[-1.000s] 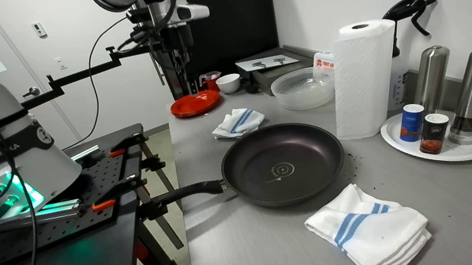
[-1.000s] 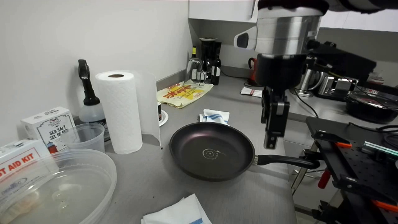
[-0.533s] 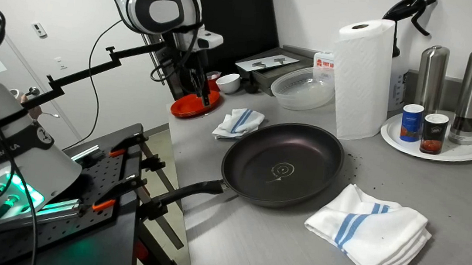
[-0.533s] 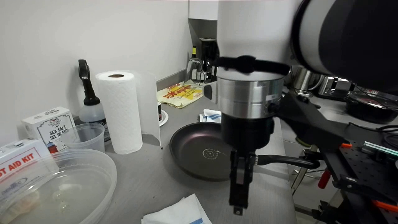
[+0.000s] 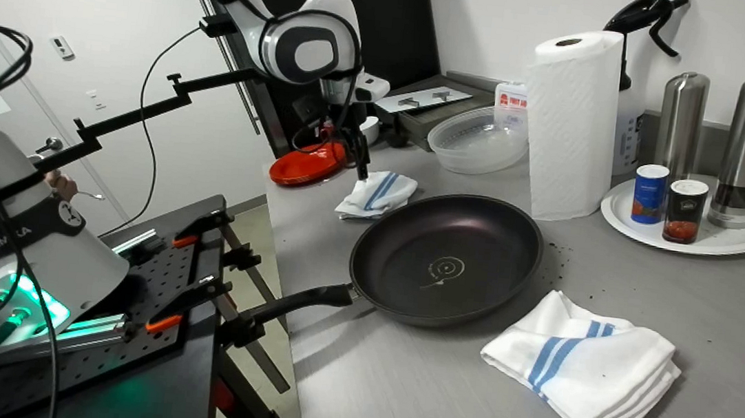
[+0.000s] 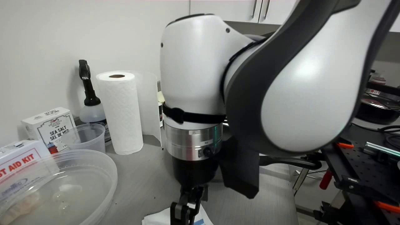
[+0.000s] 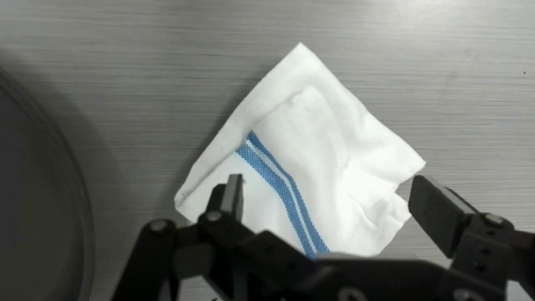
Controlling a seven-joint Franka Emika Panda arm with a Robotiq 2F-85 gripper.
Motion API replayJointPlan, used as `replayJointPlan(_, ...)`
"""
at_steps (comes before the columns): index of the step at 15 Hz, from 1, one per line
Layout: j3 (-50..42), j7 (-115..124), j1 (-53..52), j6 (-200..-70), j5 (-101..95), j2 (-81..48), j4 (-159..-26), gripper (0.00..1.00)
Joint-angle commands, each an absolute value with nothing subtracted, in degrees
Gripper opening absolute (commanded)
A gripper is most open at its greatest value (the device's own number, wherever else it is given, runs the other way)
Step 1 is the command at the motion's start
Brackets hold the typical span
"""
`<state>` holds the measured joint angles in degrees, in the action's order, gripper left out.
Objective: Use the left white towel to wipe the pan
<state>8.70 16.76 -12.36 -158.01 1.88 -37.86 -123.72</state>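
The left white towel with blue stripes [image 5: 380, 199] lies folded on the counter behind the pan; part of it shows in an exterior view [image 6: 157, 217]. In the wrist view the towel [image 7: 317, 125] lies below my gripper [image 7: 328, 188]. The gripper is open and empty, its fingers spread over the towel; one finger is over the cloth, the other past its edge. The gripper also shows in both exterior views [image 5: 363, 170] [image 6: 185, 212]. The black pan [image 5: 443, 258] sits beside the towel, and its rim shows in the wrist view [image 7: 39, 188].
A larger striped white towel [image 5: 580, 369] lies on the pan's other side. A paper towel roll [image 5: 571, 129], a clear plastic tub [image 6: 62, 190] and red plates [image 5: 301, 165] stand nearby. The pan handle [image 6: 290, 161] reaches past the counter edge. My arm hides most of the pan there.
The arm has swung across from near the red plates and lowered over the left towel. The towels and pan have not moved.
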Motion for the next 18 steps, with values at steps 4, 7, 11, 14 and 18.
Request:
replayJointPlan(4,6.58,15.29,-14.21,-158.92,2.65,-46.7,-115.55,1.0)
replayJointPlan(7,6.47,15.17,-14.41,-159.01,2.7,-48.93,-113.97,1.0)
replayJointPlan(11,6.3,15.27,-14.9,-159.04,2.66,-51.27,-112.14,1.0)
replayJointPlan(14,6.11,15.26,-15.25,-158.76,2.6,-52.7,-110.87,1.0)
replayJointPlan(18,5.61,15.2,-15.59,-158.39,2.41,-54.12,-109.84,0.6)
